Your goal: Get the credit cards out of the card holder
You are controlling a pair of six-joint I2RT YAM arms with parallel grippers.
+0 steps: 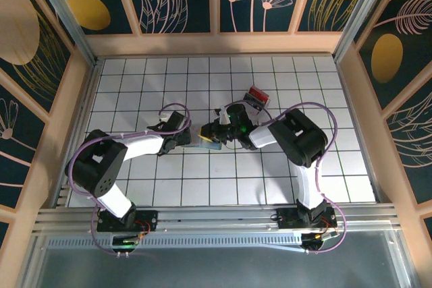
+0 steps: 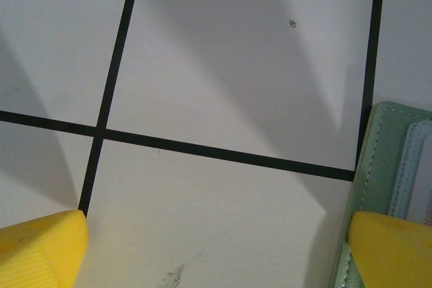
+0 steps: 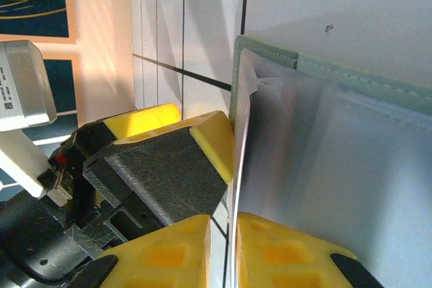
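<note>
— Grey-green, stitched, soft-looking bifold card holder [image 3: 351, 80]: where is it?
— Mid-table on the matt white, black-lined tiled tabletop [image 2: 223, 79], between both grippers, with a frosted pocket inside
— And the fingers?
— On the left gripper [image 2: 216, 254] the yellow pads are spread wide, one over bare tile, one at the holder's stitched rim. On the right gripper [image 3: 233, 237] the dimpled yellow pads are drawn narrow, closing around a thin pale edge of the holder; card or pocket, I cannot tell
— Room to move?
— Open tiles all round; a small red object [image 1: 257, 94] sits farther back, apart

Overhead high, looking down — wrist views close, both catching card holder [image 2: 381, 166] edge.
</note>
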